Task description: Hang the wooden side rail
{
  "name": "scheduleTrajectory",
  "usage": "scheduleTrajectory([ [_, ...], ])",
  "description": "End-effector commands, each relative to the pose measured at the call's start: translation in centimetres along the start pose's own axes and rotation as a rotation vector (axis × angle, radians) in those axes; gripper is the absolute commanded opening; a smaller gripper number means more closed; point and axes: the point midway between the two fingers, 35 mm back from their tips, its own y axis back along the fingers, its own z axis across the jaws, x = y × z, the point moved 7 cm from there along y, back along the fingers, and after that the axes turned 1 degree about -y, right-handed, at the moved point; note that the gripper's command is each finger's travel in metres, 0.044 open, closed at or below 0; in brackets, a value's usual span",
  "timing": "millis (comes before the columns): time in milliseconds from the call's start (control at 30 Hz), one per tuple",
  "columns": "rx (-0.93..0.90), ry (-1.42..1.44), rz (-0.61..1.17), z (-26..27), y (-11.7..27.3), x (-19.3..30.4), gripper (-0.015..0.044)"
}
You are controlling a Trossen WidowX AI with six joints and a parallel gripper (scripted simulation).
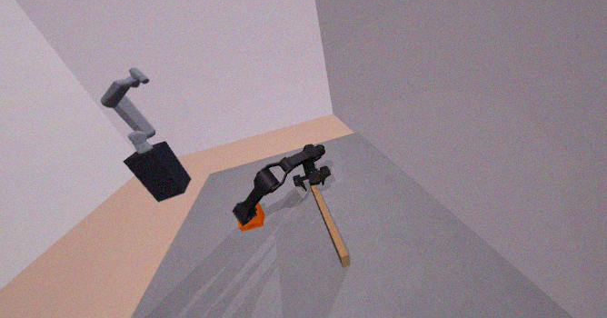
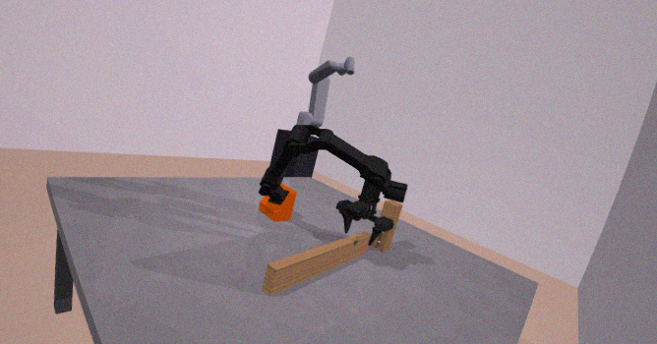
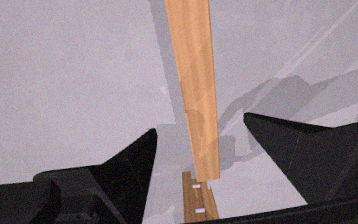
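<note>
The wooden side rail stands on its narrow edge on the table, its hook end close in front of the headboard post. The post stands upright; in the top view the arm hides it. Two small pale pins show in the post's slot in the wrist view. The hooks are too small and hidden to make out clearly, and none is seen on a pin. My gripper is open and empty, pointing down above the rail's post end, one finger to each side of the rail.
An orange block is at the arm's base on the grey table. A second, grey arm stands on a black pedestal beyond the table edge.
</note>
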Motion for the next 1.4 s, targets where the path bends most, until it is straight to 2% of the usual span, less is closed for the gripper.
scheduleTrajectory([
  [0,0.001,0.007,-0.004,0.0,-0.7,0.0,0.0440],
  [800,0.001,0.006,-0.008,-0.2,-4.3,-0.1,0.0440],
  [1200,0.001,0.006,-0.008,-0.2,-4.3,-0.1,0.0125],
  [1367,0.001,0.006,-0.008,-0.2,-4.3,-0.1,0.0092],
])
